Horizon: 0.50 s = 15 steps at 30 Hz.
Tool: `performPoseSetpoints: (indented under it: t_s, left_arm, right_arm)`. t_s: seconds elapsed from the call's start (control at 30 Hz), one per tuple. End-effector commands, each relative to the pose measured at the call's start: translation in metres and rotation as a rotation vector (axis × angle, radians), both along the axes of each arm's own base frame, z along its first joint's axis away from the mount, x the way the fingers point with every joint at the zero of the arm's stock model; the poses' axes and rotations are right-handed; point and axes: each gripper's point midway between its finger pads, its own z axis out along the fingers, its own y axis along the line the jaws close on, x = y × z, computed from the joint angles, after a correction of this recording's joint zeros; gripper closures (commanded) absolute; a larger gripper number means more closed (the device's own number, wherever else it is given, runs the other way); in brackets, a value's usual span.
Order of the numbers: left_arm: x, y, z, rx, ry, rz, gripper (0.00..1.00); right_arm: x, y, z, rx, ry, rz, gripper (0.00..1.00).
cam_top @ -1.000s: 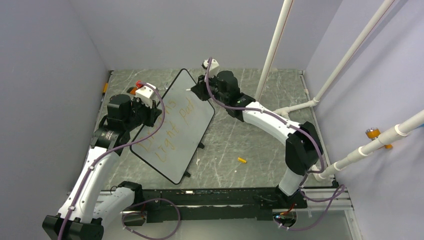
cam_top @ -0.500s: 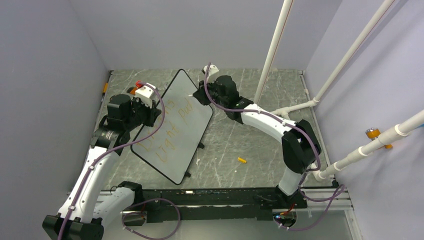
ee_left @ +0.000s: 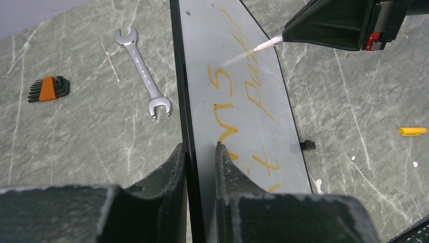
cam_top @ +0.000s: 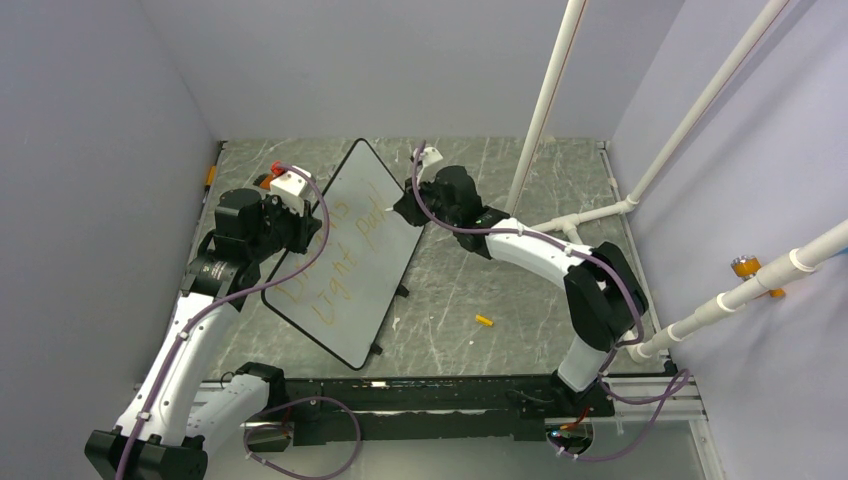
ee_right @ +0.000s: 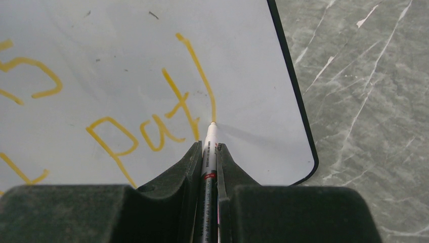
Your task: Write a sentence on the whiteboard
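On whiteboard [cam_top: 355, 325], marker [ee_right: 210, 152] moved nearer, clamped in right fingers [ee_right: 187, 167], left fingers [ee_left: 167, 172] pinching rim.

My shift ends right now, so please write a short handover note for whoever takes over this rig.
Left gripper: shut on the whiteboard at its rim, steadying it.
Right gripper: shut on the marker, tip touching the board.
Done: the sentence reads up to "Light pat", with one tall stroke after the t.
Left: finish the last word, lift the marker.

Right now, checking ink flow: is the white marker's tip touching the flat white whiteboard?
Touching. Right wrist view: white marker tip meets whiteboard at orange stroke's end.
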Motion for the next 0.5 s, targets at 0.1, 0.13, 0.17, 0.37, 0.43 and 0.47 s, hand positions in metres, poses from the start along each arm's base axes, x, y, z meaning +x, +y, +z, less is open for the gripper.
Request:
performPoseSetpoints:
  t_s: [0.1,0.13,0.17,0.37,0.43,0.47]
  left_arm:
    - [-0.026,-0.007,-0.048,0.086,0.166,-0.115,1.0]
    - [-0.026,-0.007,-0.048,0.086,0.165,-0.116,1.0]
    - [-0.026,-0.007,-0.049,0.086,0.166,-0.115,1.0]
    - [-0.026,-0.007,-0.048,0.085,0.165,-0.117,1.0]
    - [-0.026,-0.007,-0.049,0.086,0.166,-0.116,1.0]
    - [-0.026,-0.007,-0.049,0.086,0.166,-0.116,1.0]
  right_arm:
    - [-0.007,0.005,0.025,0.065,-0.038,0.027,1.0]
    - [-0.006,0.005,0.028,0.066,-0.044,0.027,1.0]
    - [-0.005,0.006,0.029,0.066,-0.047,0.027,1.0]
    - [0.002,0.01,0.041,0.07,-0.071,0.024,1.0]
    - [0.005,0.012,0.044,0.069,-0.077,0.023,1.0]
    - [0.007,0.013,0.045,0.069,-0.079,0.022,1.0]
